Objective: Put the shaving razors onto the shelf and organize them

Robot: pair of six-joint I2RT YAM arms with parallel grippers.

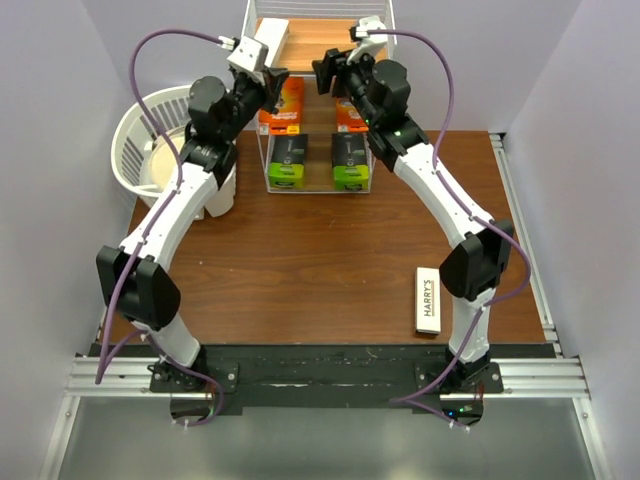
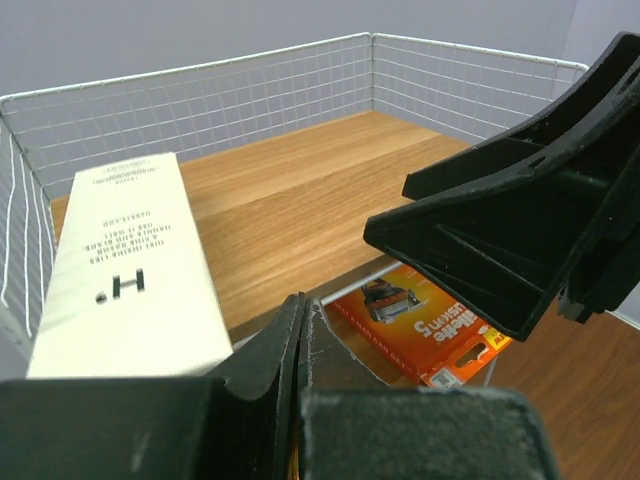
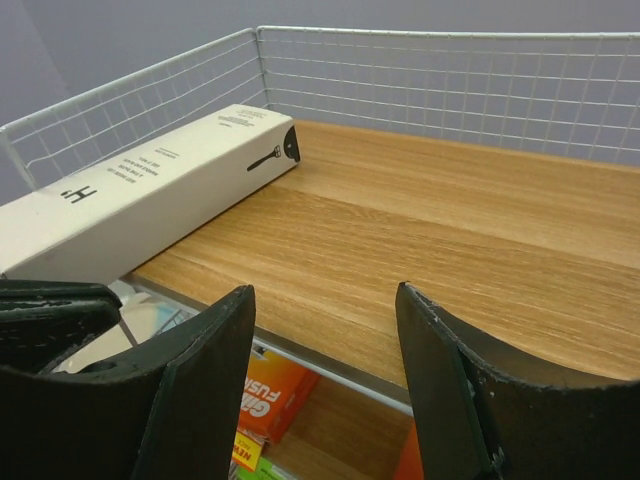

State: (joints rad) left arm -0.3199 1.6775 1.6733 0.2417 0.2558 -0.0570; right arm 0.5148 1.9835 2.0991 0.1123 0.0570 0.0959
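One pack is left off the shelf: the HARRY'S box lies flat on the bench, near the right arm's elbow and well apart from both grippers. It looks like light, stiff cardboard, long and slim. It is probably smooth enough to slide, and a hard squeeze would dent it, so the best hold is across the narrow width near the middle so it does not tip. Already shelved: a white box on the left of the top board, orange boxes on the middle tier, and black-and-lime packs on the lower one. The left jaws are shut at the front edge of the top board with nothing between them. The white box sits just outside the left finger, and I cannot tell whether it touches, since the finger blocks that edge. The right jaws are partly open and empty, hovering at the same front edge above bare board, with the white box off to their left and apart.
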